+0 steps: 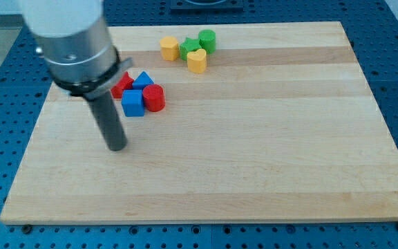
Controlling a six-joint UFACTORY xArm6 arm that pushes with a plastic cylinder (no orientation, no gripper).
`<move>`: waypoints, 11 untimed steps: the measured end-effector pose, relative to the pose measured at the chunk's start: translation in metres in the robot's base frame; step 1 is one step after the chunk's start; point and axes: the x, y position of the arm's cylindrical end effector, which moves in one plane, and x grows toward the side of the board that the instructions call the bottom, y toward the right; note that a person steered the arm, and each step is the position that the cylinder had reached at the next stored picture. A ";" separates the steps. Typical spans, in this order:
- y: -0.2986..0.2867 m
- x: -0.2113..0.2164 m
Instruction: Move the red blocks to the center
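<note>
A red cylinder (154,98) stands left of the board's middle, touching a blue cube (133,102) on its left. A second red block (121,86), star-like in shape, sits behind the cube, partly hidden by my arm, beside a blue triangular block (143,80). My tip (117,146) rests on the wooden board (254,152), below and a little left of this cluster, apart from every block.
Near the view's top are a yellow block (170,48), a yellow heart-shaped block (197,60), a green block (190,48) and a green cylinder (207,40), bunched together. A blue perforated table surrounds the board.
</note>
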 end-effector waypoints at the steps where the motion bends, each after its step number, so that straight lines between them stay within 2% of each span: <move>1: -0.022 0.002; 2: -0.051 -0.010; 3: -0.092 -0.070; 4: -0.104 -0.134; 5: -0.098 -0.135; 6: -0.054 -0.136; 9: -0.035 -0.135; 11: -0.002 -0.123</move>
